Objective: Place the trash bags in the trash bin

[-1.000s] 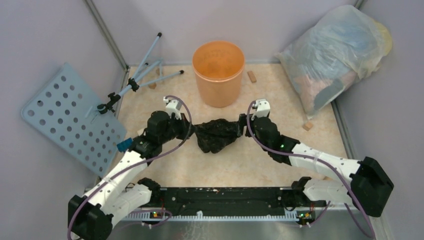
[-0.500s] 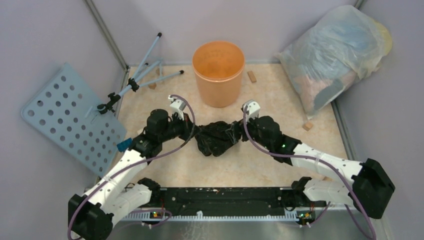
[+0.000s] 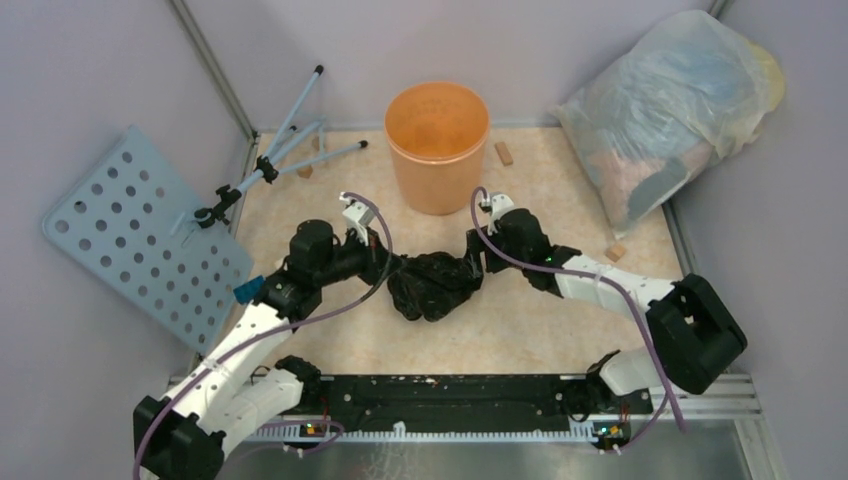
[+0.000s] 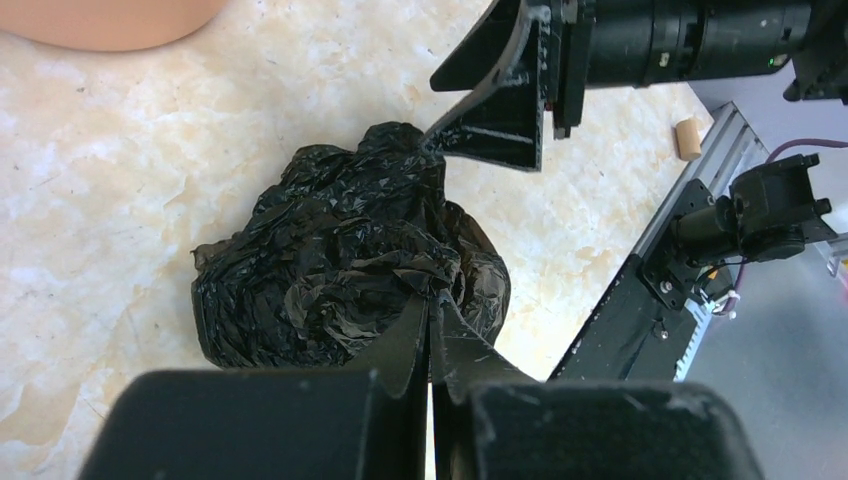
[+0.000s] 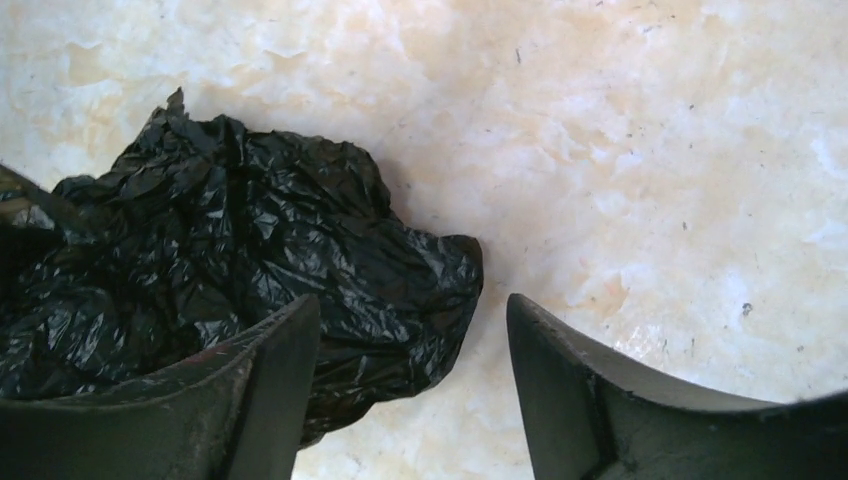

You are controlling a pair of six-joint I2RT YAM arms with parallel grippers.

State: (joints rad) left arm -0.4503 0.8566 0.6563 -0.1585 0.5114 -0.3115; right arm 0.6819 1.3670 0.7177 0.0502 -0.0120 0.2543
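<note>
We see a thin, glossy black plastic bag point(image 3: 432, 283) crumpled into a lump on the marbled beige surface point(image 3: 540, 320), on the near side of the round orange plastic bucket point(image 3: 437, 147). Since a second ago the right tool point(image 5: 410, 310) has shifted left, to the bag's far right edge. It stands wide, one finger over the bag and the other over bare surface. The left tool point(image 4: 430, 300) is pinched tight on a fold at the bag's left.

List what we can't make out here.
- Left end effector grip: left wrist, tips buried in bag folds; pinch unclear.
- Bin: left wrist, cut off by top edge.
- Right end effector: top view, black fingers lost against bag.
- Stuffed bag contents: top view, blurred by its film.
</note>
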